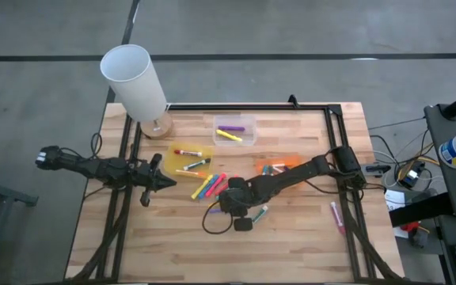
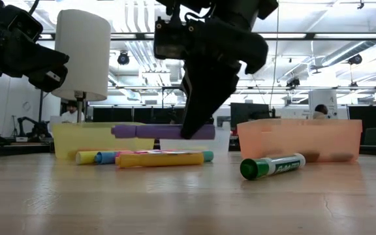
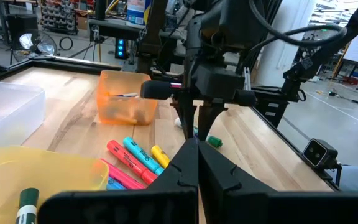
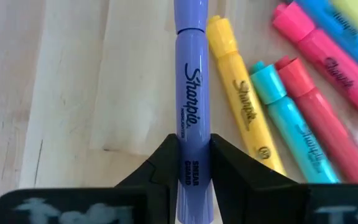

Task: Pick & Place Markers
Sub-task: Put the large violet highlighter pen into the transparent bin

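My right gripper (image 4: 194, 146) is shut on a purple marker (image 2: 165, 131) and holds it above the table, beside a loose heap of yellow, blue and pink markers (image 4: 278, 106). In the high view the right gripper (image 1: 229, 204) is near the table's middle. A green marker (image 2: 273, 166) lies flat on the wood close by. More markers lie in the yellow tray (image 1: 192, 158) and the clear tray (image 1: 236, 131). My left gripper (image 3: 197, 168) waits shut at the table's left side, holding nothing. My right gripper pinches the purple marker's barrel (image 4: 194, 134) between its two fingers, near the end away from the cap. The fingers (image 4: 160, 165) come steeply from above and lie across the marker. The marker hangs level, clear of the table (image 2: 165, 131).
An orange tray (image 1: 279, 165) stands right of the heap. A white lamp (image 1: 137, 83) stands at the far left corner. A single pink marker (image 1: 337, 216) lies near the table's right edge. Bare wood shows along the near edge (image 1: 212, 253).
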`<state>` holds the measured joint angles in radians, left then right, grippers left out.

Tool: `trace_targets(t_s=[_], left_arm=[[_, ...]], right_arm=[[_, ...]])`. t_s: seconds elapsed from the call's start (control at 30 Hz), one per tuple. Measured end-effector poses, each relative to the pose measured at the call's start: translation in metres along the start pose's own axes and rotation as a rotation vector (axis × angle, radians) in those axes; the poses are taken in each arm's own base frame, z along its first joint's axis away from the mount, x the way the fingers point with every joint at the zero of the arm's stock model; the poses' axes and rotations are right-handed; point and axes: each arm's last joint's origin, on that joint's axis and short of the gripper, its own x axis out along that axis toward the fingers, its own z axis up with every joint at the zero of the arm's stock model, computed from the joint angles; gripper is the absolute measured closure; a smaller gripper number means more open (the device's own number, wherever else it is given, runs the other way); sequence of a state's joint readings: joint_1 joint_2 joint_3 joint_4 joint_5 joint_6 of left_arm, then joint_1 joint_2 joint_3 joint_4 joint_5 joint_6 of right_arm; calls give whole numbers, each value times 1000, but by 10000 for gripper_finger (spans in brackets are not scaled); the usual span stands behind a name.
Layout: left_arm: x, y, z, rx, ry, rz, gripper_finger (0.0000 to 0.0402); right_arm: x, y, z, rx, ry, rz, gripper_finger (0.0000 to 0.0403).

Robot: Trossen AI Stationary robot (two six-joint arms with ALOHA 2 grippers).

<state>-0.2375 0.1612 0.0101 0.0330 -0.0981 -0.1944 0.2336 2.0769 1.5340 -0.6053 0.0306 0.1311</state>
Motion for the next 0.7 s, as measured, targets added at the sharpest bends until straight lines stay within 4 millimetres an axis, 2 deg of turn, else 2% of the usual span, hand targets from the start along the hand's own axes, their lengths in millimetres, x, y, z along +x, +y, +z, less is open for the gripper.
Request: trace_targets(t_s=[0.2,0.47,0.7], left_arm=[[0,0,0,0,0,0,401],[0,0,0,0,0,0,401],[0,0,0,0,0,0,401]], right_arm=[[-9,-1,3,-4,49,-45,335],[-40,-7,8,-19,155,-244,335],[-52,-11,10,-18,177,-394,335]])
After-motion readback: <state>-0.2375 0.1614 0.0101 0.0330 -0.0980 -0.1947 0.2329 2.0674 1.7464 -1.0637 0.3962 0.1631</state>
